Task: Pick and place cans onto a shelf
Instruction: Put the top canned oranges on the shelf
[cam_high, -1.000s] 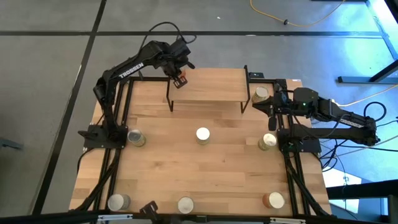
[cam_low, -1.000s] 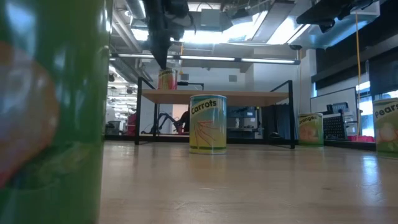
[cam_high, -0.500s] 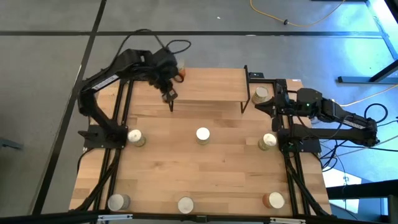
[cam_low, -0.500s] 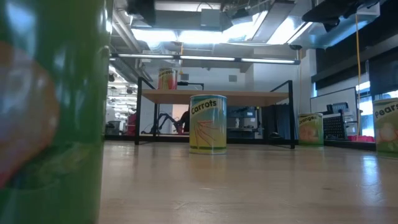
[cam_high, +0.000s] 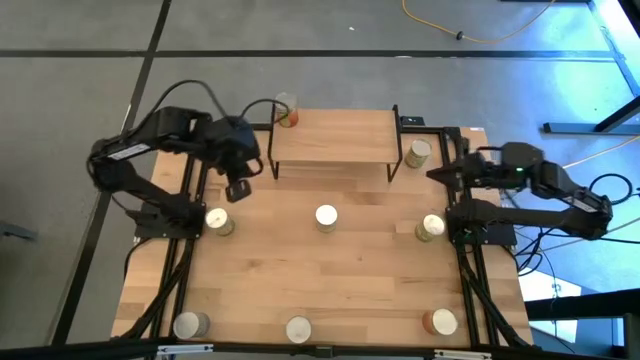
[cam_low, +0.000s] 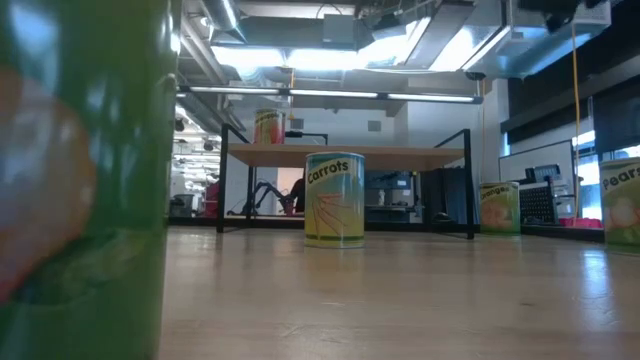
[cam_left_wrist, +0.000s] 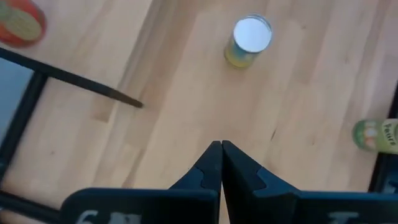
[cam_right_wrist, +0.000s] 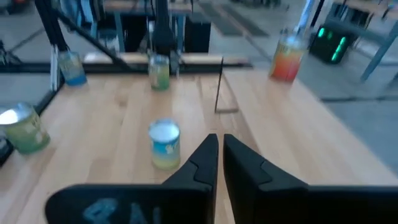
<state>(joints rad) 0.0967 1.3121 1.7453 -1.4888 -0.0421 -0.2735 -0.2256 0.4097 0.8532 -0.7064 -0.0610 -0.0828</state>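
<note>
Drop closed-fingered left gripper (cam_high: 237, 189) squarely over silver-topped green-labelled can (cam_high: 217, 221) left of wood-topped black-legged shelf (cam_high: 333, 138); open wide first. Right gripper (cam_right_wrist: 217, 144) idle, closed.

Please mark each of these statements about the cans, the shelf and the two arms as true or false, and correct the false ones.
1. One can stands on the top board of the shelf, at a corner. True.
2. The left gripper holds a can. False: its jaws are shut on nothing, above bare wood left of the shelf.
3. The can marked Carrots stands on the table in front of the shelf. True.
4. The right gripper is open around a can. False: its jaws are shut and empty, between two cans near the right edge.
5. All cans are already on the shelf. False: only one is; seven remain on the table.
</note>
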